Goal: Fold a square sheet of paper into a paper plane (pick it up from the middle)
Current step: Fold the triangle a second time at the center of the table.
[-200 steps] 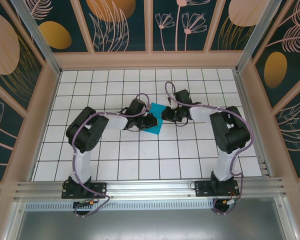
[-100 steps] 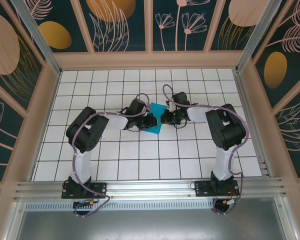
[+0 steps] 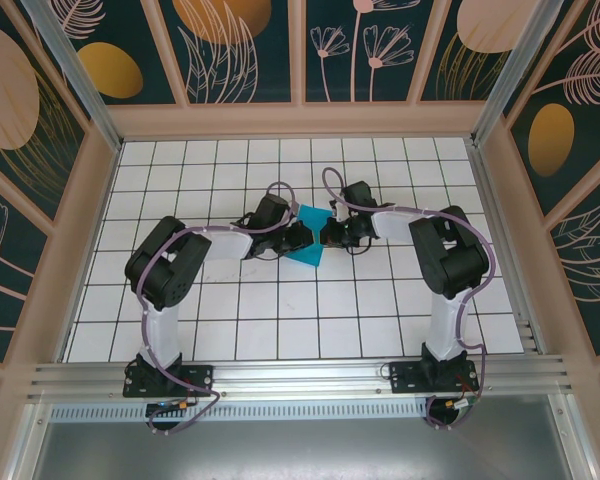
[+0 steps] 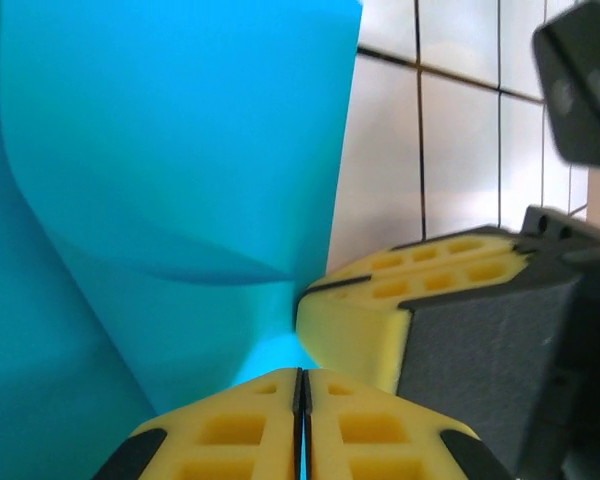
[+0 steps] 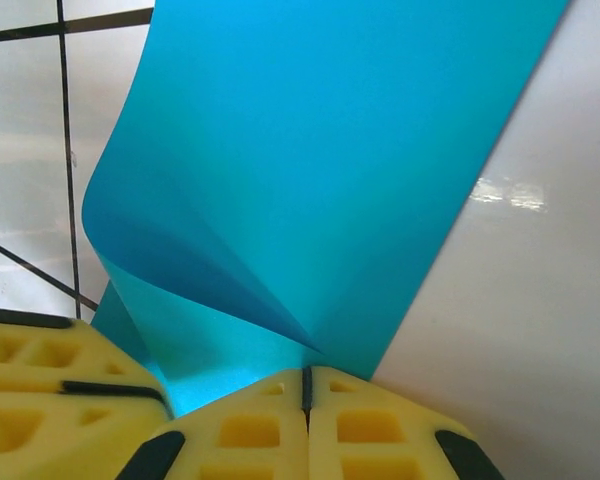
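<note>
Mid-frame overhead, my right gripper (image 3: 326,235), fingers closed, pinches the square sheet of paper (image 3: 308,254); my left gripper is slightly open.

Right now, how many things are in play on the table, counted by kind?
square sheet of paper, teal: 1
grippers, only the right pinching the sheet: 2 (left gripper, right gripper)
Total: 3
</note>
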